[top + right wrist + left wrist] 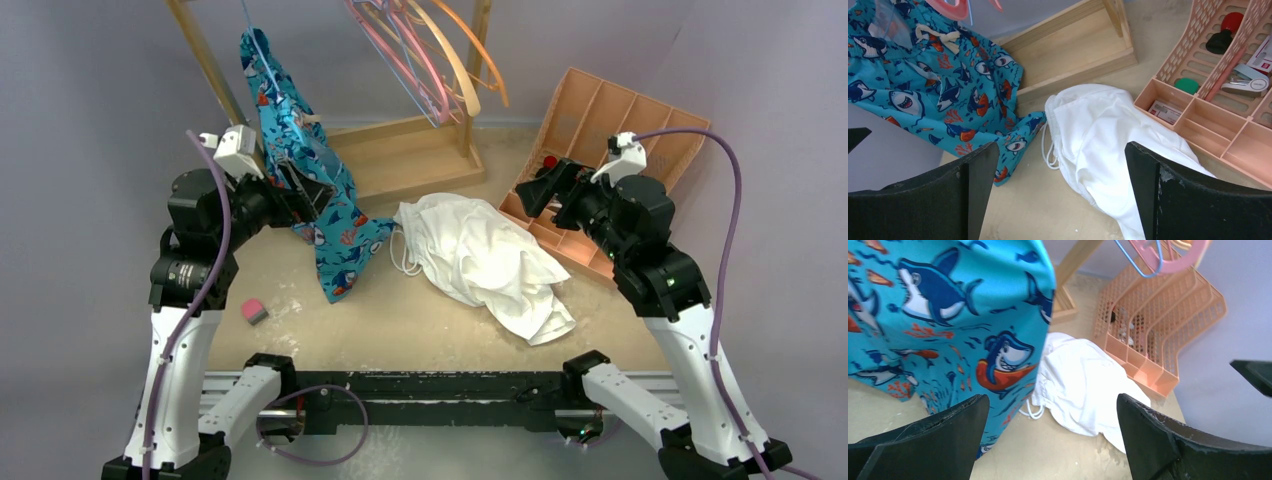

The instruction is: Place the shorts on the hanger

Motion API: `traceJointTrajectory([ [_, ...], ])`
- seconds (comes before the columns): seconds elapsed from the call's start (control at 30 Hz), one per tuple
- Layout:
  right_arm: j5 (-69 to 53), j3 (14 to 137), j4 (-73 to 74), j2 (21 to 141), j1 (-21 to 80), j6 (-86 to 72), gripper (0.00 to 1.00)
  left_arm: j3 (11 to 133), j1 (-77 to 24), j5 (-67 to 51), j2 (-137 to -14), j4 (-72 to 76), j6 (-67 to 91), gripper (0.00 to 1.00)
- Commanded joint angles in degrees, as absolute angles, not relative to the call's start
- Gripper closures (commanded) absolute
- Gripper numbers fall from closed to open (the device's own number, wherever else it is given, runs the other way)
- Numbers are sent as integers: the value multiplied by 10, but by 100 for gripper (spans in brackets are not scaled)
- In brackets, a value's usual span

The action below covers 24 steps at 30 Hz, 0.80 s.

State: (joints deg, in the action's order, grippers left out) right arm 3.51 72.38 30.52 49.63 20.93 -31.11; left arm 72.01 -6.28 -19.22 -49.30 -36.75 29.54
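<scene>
The white shorts (480,260) lie crumpled in the middle of the table, with the drawstring loop at their left end. They also show in the left wrist view (1083,385) and the right wrist view (1103,135). The thin light-blue hanger (408,85) hangs on the rack at the back among pink ones; its curved end shows in the left wrist view (1142,274). My left gripper (310,195) (1052,405) is open and empty, beside the blue shark garment and left of the shorts. My right gripper (535,190) (1062,150) is open and empty, raised to the right of the shorts.
A blue shark-print garment (300,180) hangs at the back left, its hem on the table. Pink hangers (385,50) and a tan hanger (465,60) hang above the wooden rack base (410,160). An orange divided tray (640,110) with small items stands at the right. A pink block (254,311) lies front left.
</scene>
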Motion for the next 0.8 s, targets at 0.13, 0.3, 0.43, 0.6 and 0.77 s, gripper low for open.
traceJointTrajectory([
  [0.13,42,737,286,476,207,-344,1,702,-85,-254,-479,-311,277,2],
  [0.3,34,717,293,477,207,-353,1,680,-95,-289,-473,-285,289,1],
  [0.43,33,693,293,479,207,-364,2,665,-98,-316,-473,-265,305,1],
  [0.6,44,661,306,493,207,-403,3,662,-100,-305,-473,-262,307,1],
  [0.77,93,636,336,521,207,-480,12,671,-100,-270,-474,-273,307,1],
])
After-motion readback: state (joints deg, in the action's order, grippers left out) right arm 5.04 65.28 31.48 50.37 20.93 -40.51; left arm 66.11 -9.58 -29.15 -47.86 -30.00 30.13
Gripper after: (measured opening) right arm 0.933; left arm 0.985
